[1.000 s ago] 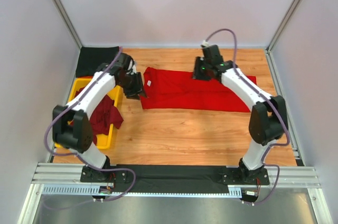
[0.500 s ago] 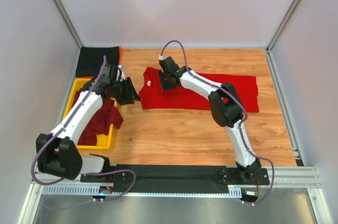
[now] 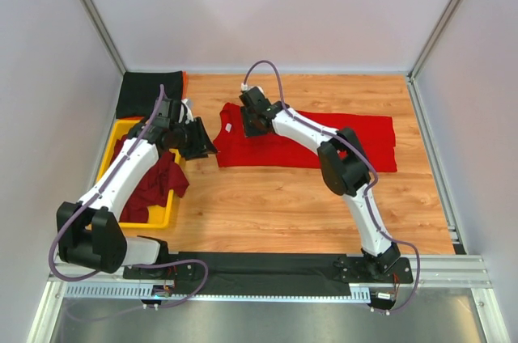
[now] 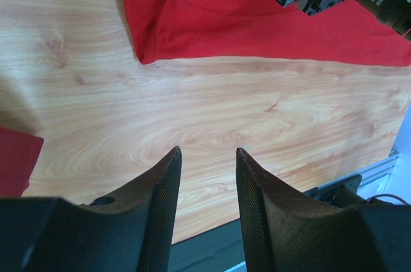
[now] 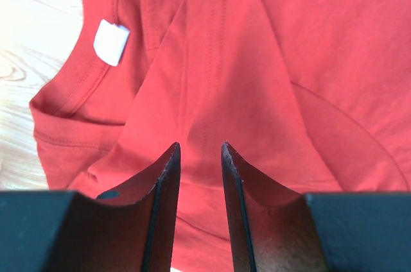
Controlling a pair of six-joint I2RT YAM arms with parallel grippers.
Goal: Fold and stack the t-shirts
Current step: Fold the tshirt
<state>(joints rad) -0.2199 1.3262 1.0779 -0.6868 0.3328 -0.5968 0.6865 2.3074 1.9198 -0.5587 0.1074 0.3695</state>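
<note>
A bright red t-shirt (image 3: 324,142) lies spread flat across the wooden table, its collar and white neck label (image 5: 110,42) at the left end. My right gripper (image 3: 248,123) hovers open and empty just above the shirt near the collar; in the right wrist view its jaws (image 5: 199,147) frame plain red cloth. My left gripper (image 3: 202,144) is open and empty beside the shirt's left edge, and in the left wrist view (image 4: 207,151) it is over bare wood. Dark maroon t-shirts (image 3: 155,177) are heaped in the tray. A black t-shirt (image 3: 148,92) lies folded at the back left.
The yellow plastic tray (image 3: 159,215) stands along the left side of the table. Grey walls with metal posts enclose the table on three sides. A black mat and rail (image 3: 267,266) run along the near edge by the arm bases.
My right gripper has swung left from the shirt's back middle to its collar end. My left gripper has drawn back slightly from the shirt's left edge, and its elbow has shifted.
</note>
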